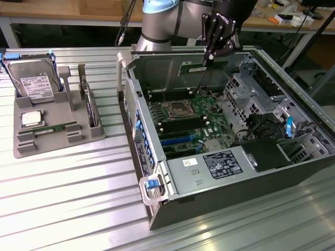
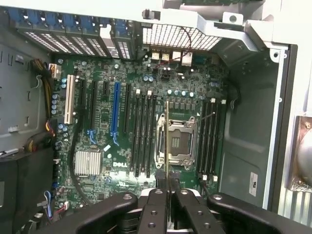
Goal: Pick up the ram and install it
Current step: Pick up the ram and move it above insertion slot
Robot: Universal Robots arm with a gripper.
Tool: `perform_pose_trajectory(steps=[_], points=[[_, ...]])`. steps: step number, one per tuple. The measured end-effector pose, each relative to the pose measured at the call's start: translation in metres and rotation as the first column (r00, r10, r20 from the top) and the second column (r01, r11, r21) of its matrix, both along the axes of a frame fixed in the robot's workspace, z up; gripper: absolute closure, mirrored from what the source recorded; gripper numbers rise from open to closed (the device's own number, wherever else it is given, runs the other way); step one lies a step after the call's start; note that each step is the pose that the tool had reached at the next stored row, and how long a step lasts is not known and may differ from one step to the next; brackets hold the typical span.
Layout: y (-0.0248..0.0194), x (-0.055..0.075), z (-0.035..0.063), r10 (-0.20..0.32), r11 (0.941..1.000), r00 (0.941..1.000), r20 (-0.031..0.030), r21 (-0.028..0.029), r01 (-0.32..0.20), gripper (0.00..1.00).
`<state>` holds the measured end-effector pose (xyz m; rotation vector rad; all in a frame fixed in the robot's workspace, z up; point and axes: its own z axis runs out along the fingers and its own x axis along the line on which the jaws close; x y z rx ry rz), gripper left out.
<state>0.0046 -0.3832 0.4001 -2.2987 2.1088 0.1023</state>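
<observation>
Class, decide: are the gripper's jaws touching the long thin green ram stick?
Touching. The wrist view shows the long thin green ram stick, seen edge-on, pinched between the jaws of the gripper, with no gap on either side.

A ribbed metal tabletop [image 1: 68,204] filled the lower part of the exterior view, its grooves catching bright light in pale streaks. Along the top edge ran a wooden workbench [image 1: 63,9] on a grey frame, dark underneath, with small clutter [image 1: 290,18] at the upper right.
</observation>
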Motion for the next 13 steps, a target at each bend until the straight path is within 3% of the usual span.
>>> perform_pose_trajectory(steps=[13], points=[[0.0, 0.02, 0.0, 0.0, 1.0, 1.0, 0.0001, -0.0023, 0.0, 0.88]])
